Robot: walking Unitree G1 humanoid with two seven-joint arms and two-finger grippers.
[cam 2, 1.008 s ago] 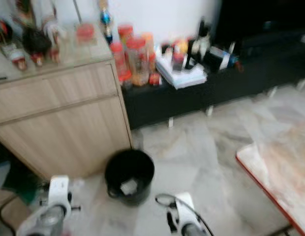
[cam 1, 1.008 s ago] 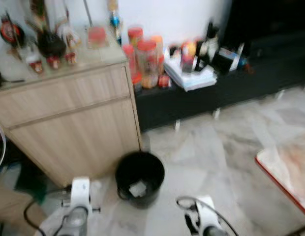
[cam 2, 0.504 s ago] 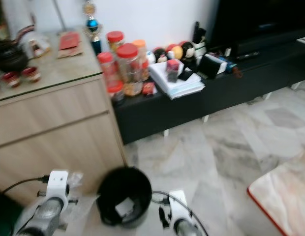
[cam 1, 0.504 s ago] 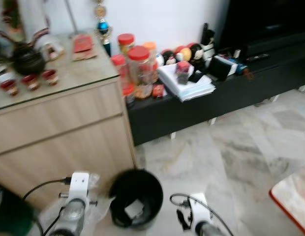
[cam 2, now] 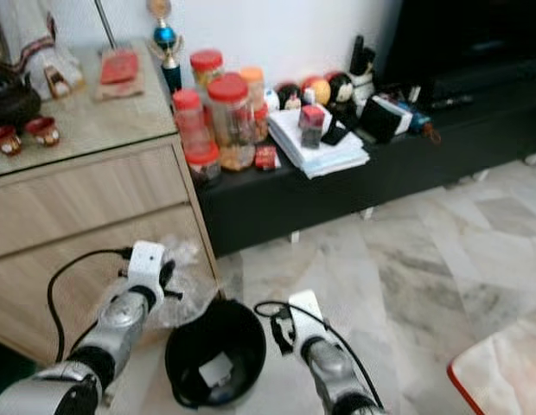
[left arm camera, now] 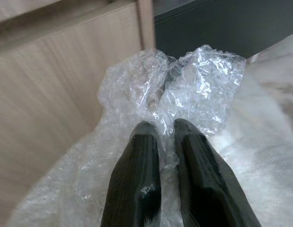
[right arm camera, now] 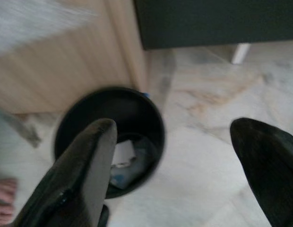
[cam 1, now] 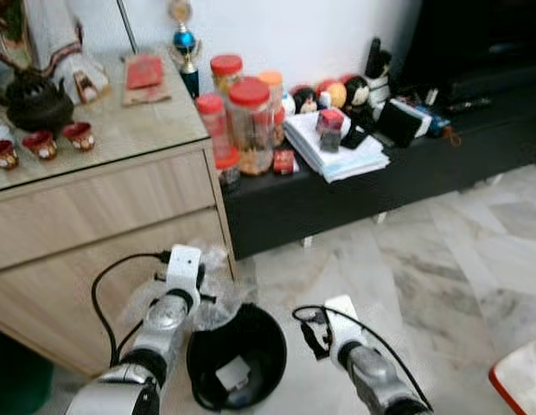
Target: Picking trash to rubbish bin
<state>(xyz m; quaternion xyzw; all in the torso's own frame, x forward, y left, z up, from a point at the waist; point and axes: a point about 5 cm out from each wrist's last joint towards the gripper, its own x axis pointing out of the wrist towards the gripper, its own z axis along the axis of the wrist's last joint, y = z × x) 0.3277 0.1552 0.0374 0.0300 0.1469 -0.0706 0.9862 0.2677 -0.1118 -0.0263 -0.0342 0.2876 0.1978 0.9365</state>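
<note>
A round black rubbish bin (cam 1: 236, 356) stands on the marble floor by the wooden cabinet, with a white scrap (cam 1: 231, 376) inside. My left gripper (left arm camera: 166, 132) is shut on a crumpled clear plastic wrap (left arm camera: 184, 90), held just above and left of the bin's rim; the wrap (cam 1: 218, 290) bulges around the wrist in the head views. My right gripper (right arm camera: 177, 142) is open with nothing between its fingers, hovering to the right of the bin (right arm camera: 111, 137). Its arm (cam 1: 354, 359) reaches in from the bottom.
A light wooden cabinet (cam 1: 95, 216) stands at the left with a teapot and small cups on top. A low black TV bench (cam 1: 354, 186) carries several red-lidded jars (cam 1: 249, 121), papers and small items. Marble floor (cam 1: 441, 277) stretches to the right; a red-edged mat corner (cam 1: 523, 385) lies at lower right.
The camera view has shifted. My left arm has risen with the plastic wrap to beside the bin's rim. The right arm has also lifted closer to the bin.
</note>
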